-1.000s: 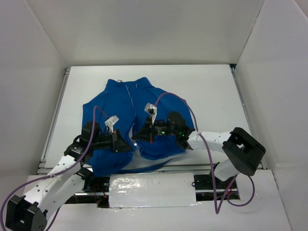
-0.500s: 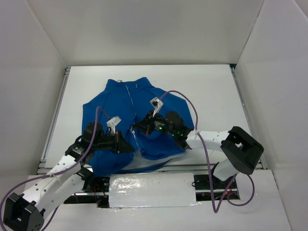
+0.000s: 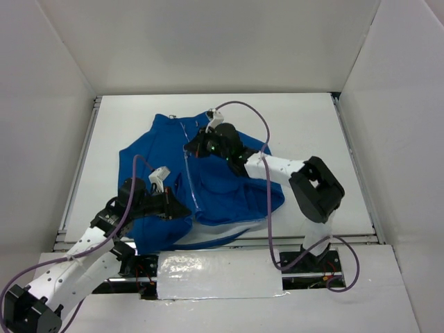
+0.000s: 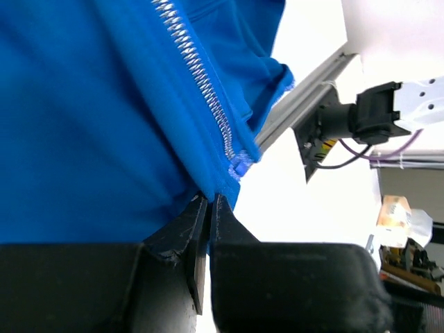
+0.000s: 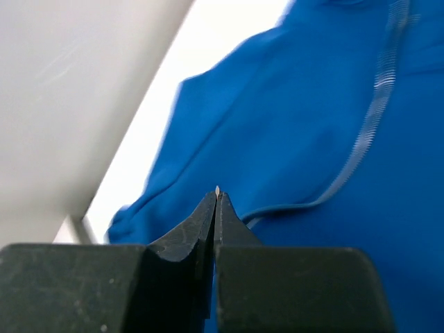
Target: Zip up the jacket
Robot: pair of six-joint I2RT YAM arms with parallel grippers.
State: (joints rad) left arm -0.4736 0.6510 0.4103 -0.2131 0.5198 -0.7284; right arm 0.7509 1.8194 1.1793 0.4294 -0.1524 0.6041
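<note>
The royal-blue jacket (image 3: 222,184) lies flat on the white table, collar at the far side, and its silver zipper (image 3: 187,173) runs down the front. My left gripper (image 3: 182,208) is shut on the bottom hem beside the foot of the zipper (image 4: 208,97); the blue cloth is pinched at its tips (image 4: 210,198). My right gripper (image 3: 189,147) sits high on the zipper line, below the collar. It is shut, with a small pale tab showing between its tips (image 5: 217,193). A light zipper line (image 5: 371,118) runs across the jacket (image 5: 277,118) toward those tips.
White walls enclose the table on three sides. A metal rail (image 3: 76,173) borders the left edge and another (image 4: 298,104) runs just past the hem. A foil-taped strip (image 3: 218,274) lies between the arm bases. Purple cables (image 3: 267,201) arc over the jacket's right half.
My right gripper has travelled up the zipper from near the hem to just below the collar, and the front now lies closed along that stretch. The left gripper has kept its hold on the hem.
</note>
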